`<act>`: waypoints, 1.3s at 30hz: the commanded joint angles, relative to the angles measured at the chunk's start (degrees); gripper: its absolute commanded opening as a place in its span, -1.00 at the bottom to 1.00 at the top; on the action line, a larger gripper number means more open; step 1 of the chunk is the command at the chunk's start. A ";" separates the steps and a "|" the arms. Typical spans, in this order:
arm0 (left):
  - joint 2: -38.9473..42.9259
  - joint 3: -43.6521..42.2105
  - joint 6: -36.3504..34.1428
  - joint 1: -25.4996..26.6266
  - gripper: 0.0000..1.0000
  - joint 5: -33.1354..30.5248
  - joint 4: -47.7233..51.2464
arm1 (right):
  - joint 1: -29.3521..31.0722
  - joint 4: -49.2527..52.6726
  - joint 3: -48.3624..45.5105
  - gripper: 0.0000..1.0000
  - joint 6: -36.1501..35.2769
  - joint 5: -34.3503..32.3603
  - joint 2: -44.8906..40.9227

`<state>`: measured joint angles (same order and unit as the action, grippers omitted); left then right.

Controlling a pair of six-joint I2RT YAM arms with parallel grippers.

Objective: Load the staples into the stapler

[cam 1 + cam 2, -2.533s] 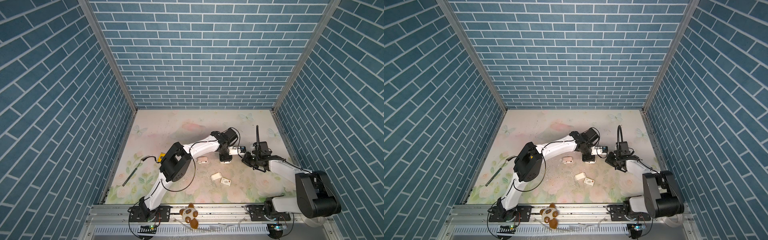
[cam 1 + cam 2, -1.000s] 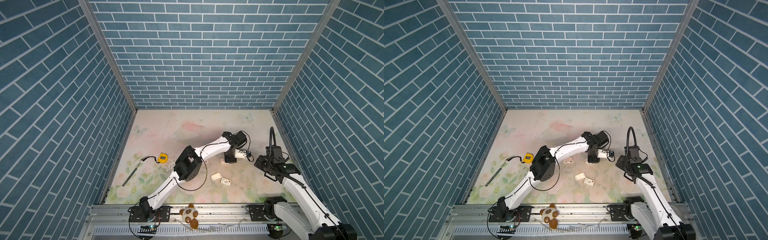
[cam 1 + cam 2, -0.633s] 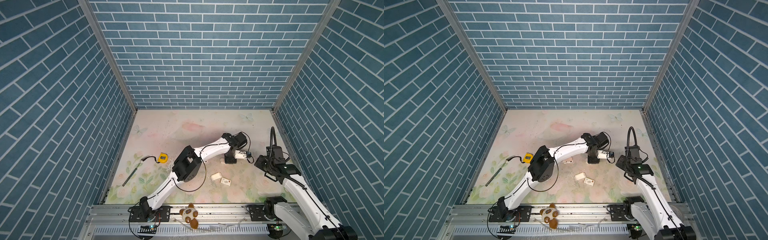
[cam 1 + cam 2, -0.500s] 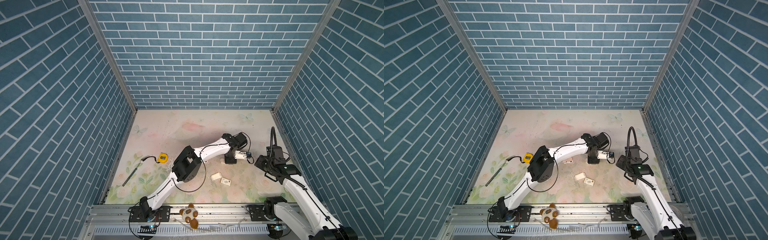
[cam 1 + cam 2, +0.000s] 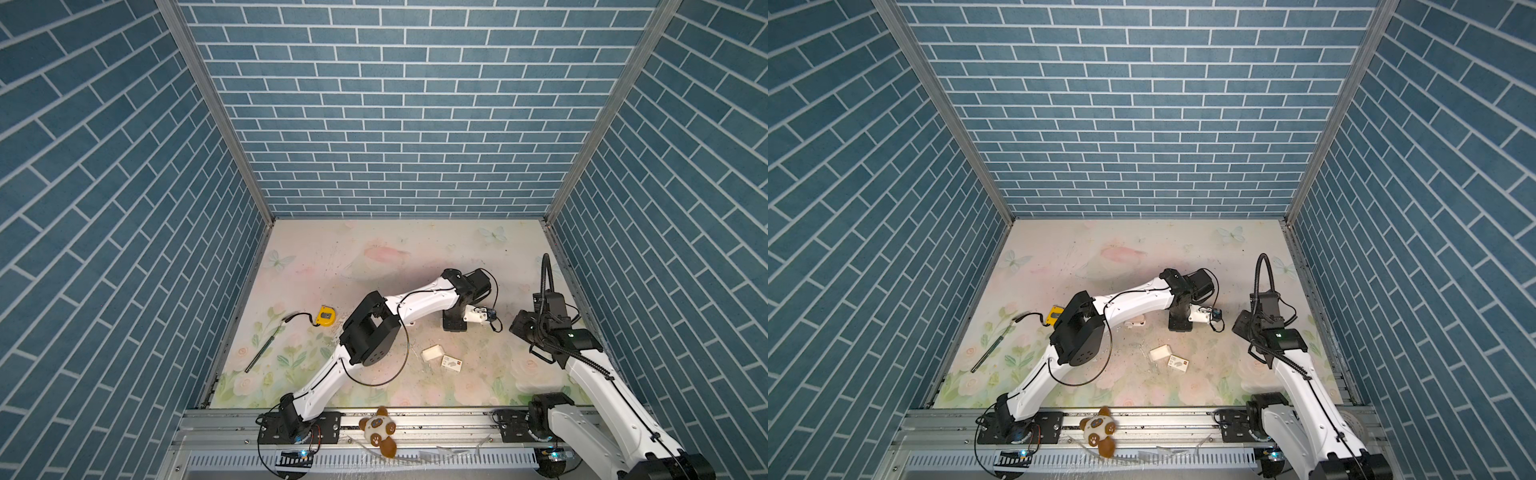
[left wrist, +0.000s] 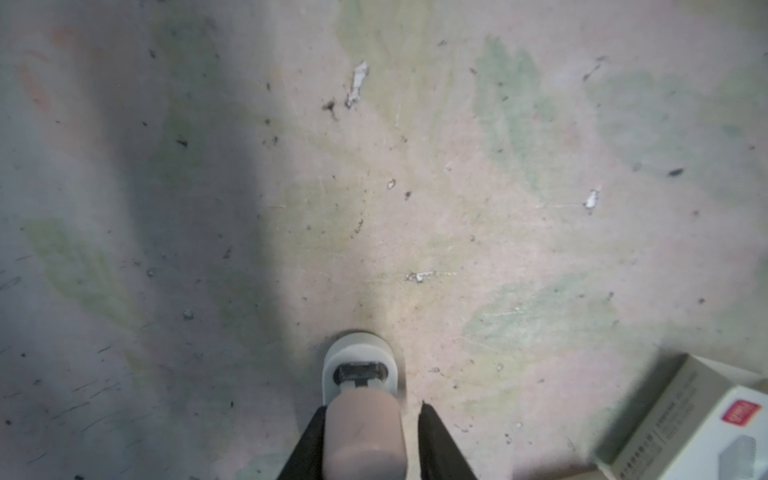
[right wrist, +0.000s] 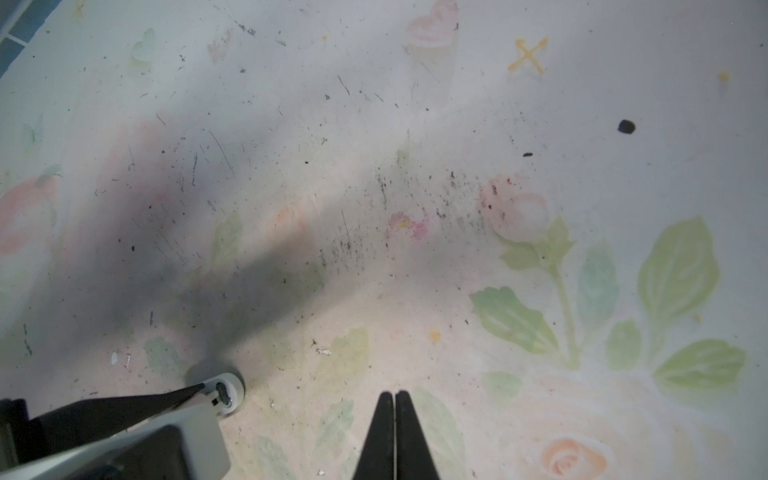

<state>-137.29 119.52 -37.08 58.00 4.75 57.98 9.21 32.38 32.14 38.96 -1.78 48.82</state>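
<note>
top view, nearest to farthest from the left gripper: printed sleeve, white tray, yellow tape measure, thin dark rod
1. white tray and printed sleeve, side by side on the near side of the left gripper: too close to call.
2. yellow tape measure, well to the left.
3. thin dark rod, by the left wall.

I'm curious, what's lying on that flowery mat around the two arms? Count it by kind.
White staple tray and sleeve: 2
Yellow tape measure: 1
Dark slim rod: 1
Stapler at the left claw: 1
Small pale object: 1
Total: 6
</note>
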 commanded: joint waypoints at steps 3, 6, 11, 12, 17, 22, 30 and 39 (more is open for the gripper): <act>1.84 -1.73 -0.18 -0.17 -0.08 0.95 1.88 | -0.24 1.13 0.76 -0.85 -0.36 -0.65 -0.65; 2.63 -1.93 -0.18 -0.16 0.12 1.28 1.66 | -0.26 0.00 0.72 -0.80 -1.16 0.41 -0.74; 4.58 -2.52 -0.10 -1.02 0.38 1.53 0.48 | -0.31 -2.36 0.97 -0.63 -2.68 0.98 -0.44; 5.00 -2.45 -0.02 -1.39 0.42 1.62 0.31 | -0.26 -2.69 1.15 -0.58 -3.05 1.16 -0.19; 7.97 -3.28 0.40 -3.13 0.52 3.11 -0.04 | -0.32 -5.10 2.26 -0.33 -4.92 1.42 0.94; 14.44 -5.94 2.16 -5.81 0.64 5.44 -0.55 | -0.34 -9.87 3.63 -0.08 -8.09 2.26 2.01; 33.22 -17.86 6.86 -14.60 0.99 6.76 -5.92 | -0.30 -20.86 5.46 0.96 -16.95 -1.11 6.29; 54.81 -43.96 15.30 -31.82 0.99 6.59 -20.84 | -0.47 -32.12 4.97 0.97 -24.68 -4.52 11.47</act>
<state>-85.78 82.08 -25.96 30.00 11.38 42.96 9.06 5.87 37.34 19.49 -3.18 58.65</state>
